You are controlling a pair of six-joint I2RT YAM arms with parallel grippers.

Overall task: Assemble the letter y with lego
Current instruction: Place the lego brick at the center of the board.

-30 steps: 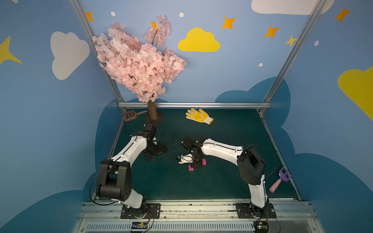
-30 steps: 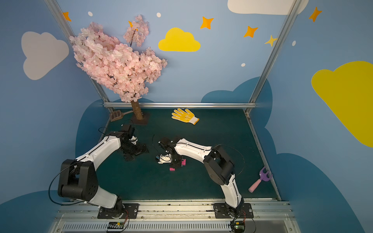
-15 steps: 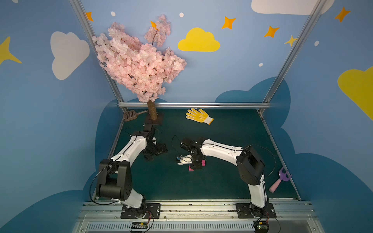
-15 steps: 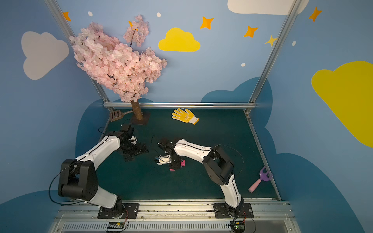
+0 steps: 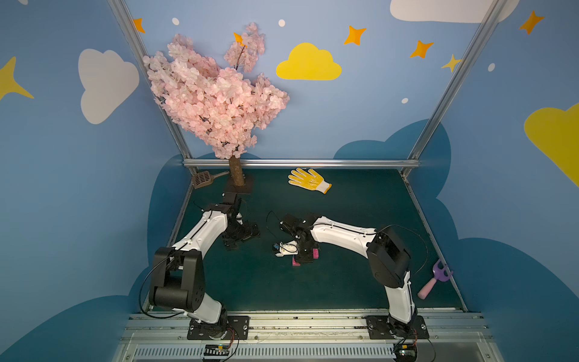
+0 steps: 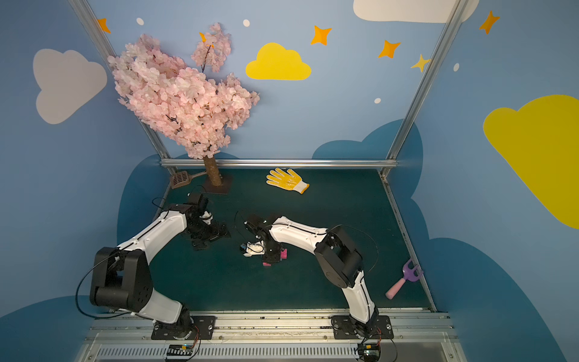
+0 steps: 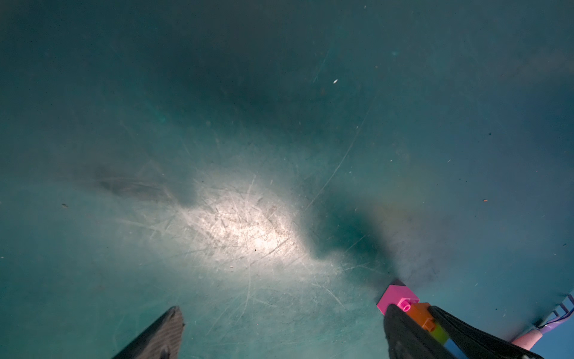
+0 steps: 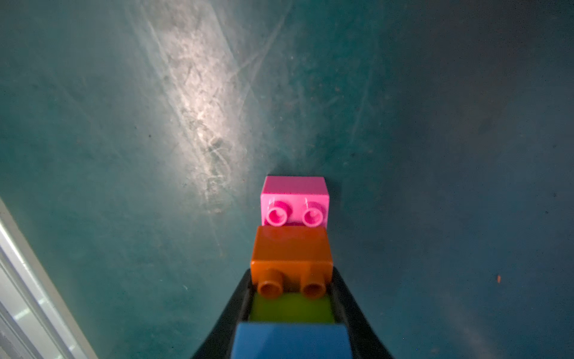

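The right gripper [image 8: 292,278] pinches the letter y [image 8: 293,245] at its green brick [image 8: 292,307]. The orange brick [image 8: 290,258] and pink brick [image 8: 295,199] jut past the fingertips, and the blue brick [image 8: 290,340] sits nearer the wrist. In a top view the cluster lies low near mid-counter [image 5: 344,219], at 4 o'clock from the spread left gripper [image 5: 242,238].

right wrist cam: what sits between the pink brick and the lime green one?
The orange brick, stacked between the pink brick and the lime green brick; the right wrist view shows it.
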